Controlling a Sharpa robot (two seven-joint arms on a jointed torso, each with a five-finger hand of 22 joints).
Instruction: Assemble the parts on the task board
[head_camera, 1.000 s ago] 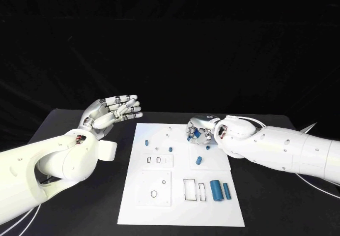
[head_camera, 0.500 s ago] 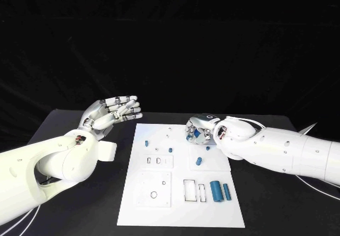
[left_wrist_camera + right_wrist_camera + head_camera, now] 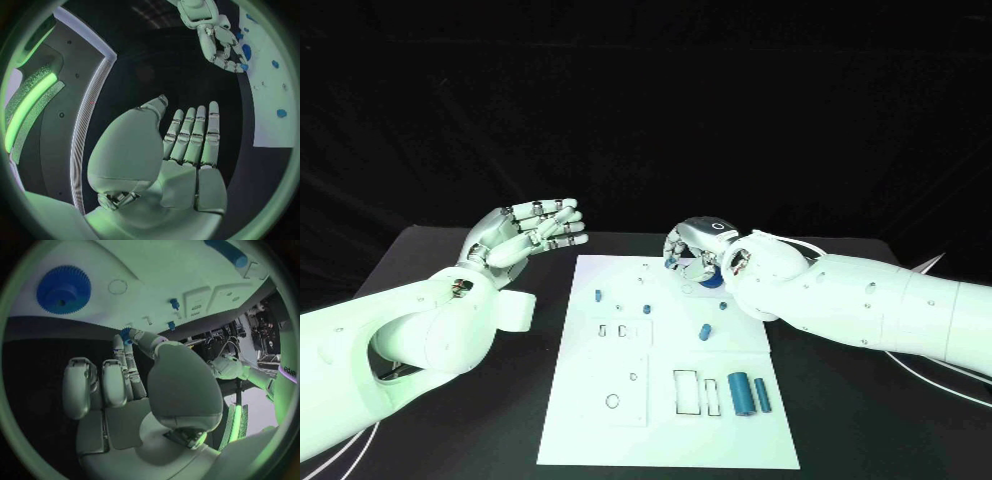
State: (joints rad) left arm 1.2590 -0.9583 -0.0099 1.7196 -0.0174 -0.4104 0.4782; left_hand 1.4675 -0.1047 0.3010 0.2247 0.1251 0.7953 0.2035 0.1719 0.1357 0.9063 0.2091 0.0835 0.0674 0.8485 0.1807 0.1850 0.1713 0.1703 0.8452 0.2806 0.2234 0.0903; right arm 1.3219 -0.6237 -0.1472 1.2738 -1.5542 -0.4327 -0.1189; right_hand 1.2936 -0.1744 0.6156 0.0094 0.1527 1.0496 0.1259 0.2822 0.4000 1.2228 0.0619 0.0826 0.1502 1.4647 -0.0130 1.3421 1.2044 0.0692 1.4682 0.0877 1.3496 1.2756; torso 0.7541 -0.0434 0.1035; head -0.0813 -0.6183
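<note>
Blue part (image 3: 125,334) pinched in right hand (image 3: 700,258) above task board (image 3: 668,440).

The black table (image 3: 459,400) carried the white task board (image 3: 668,440), which lay flat in the middle of it, its long sides running from the near edge toward the far one. Bare black tabletop showed to the left and right of the board and in a strip beyond its far edge. A thin pale cable (image 3: 956,385) lay on the table at the right, well apart from the board.
</note>
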